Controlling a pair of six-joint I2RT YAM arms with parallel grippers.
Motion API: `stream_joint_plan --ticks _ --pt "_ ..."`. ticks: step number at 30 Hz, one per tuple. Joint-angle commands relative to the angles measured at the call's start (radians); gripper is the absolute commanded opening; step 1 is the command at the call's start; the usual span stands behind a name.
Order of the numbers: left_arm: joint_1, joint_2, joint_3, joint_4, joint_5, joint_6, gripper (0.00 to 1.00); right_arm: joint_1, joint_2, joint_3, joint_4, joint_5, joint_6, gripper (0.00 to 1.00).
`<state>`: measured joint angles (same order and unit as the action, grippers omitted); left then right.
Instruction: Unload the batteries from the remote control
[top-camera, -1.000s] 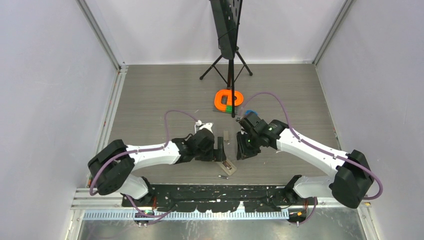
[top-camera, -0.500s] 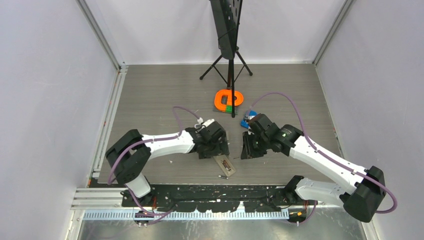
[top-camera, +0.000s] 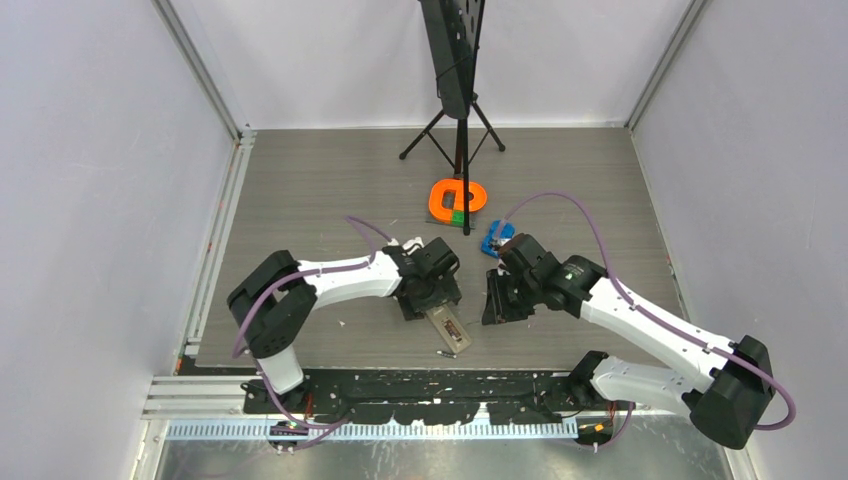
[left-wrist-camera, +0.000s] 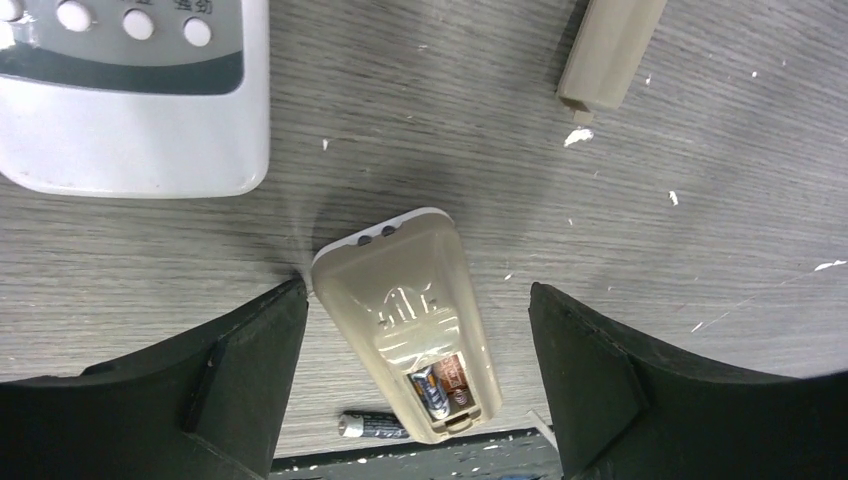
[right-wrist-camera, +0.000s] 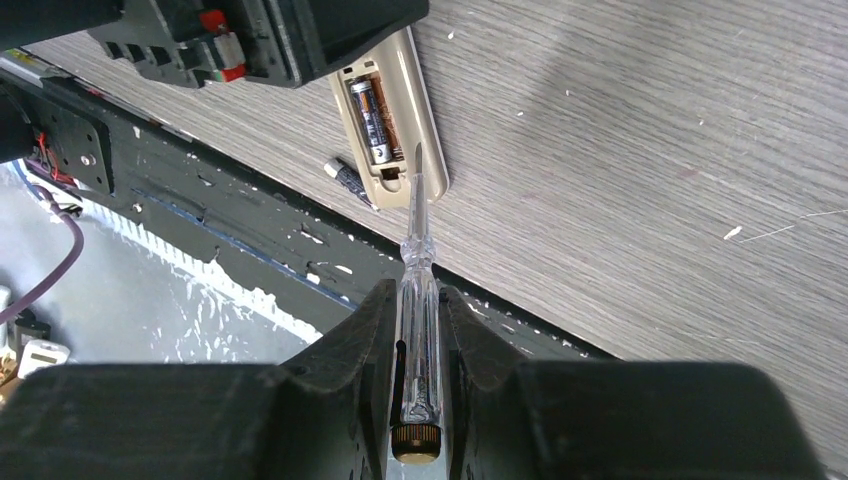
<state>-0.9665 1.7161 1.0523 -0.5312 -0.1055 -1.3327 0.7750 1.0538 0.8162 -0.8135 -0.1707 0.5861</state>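
Batteries: seated battery (left-wrist-camera: 432, 388) lies in the open bay of the remote control (left-wrist-camera: 410, 320), lengthwise. The loose battery (left-wrist-camera: 372, 426) rests on the table (left-wrist-camera: 700, 120) just beside the bay end, crosswise to the remote.
Remote axis: diagonal in the top view, bay end toward the arm bases.
Left arm: elbow bent, wrist pointing down. The left gripper (left-wrist-camera: 415, 292) is spread wide, a finger on either side of the remote.
Right arm: reaching toward centre. The right gripper (right-wrist-camera: 417, 292) is clamped on the stick tool (right-wrist-camera: 415, 240), with its tip in the air, still short of the remote.
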Motion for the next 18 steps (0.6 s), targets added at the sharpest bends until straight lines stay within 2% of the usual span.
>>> stream_joint_plan --ticks 1,9,13,18 --pt "0.005 0.050 0.049 -0.073 -0.014 -0.060 0.82 0.001 -0.036 -0.006 0.050 -0.021 0.001 0.00" --pt "0.009 0.079 0.037 -0.079 -0.024 -0.089 0.68 0.001 -0.043 -0.013 0.051 -0.021 -0.011 0.00" --pt "0.017 0.112 0.048 -0.059 -0.008 -0.091 0.61 0.001 -0.048 -0.021 0.078 -0.077 -0.025 0.00" --pt "0.032 0.149 0.070 -0.036 0.010 -0.077 0.46 0.004 -0.054 -0.052 0.141 -0.151 -0.040 0.00"
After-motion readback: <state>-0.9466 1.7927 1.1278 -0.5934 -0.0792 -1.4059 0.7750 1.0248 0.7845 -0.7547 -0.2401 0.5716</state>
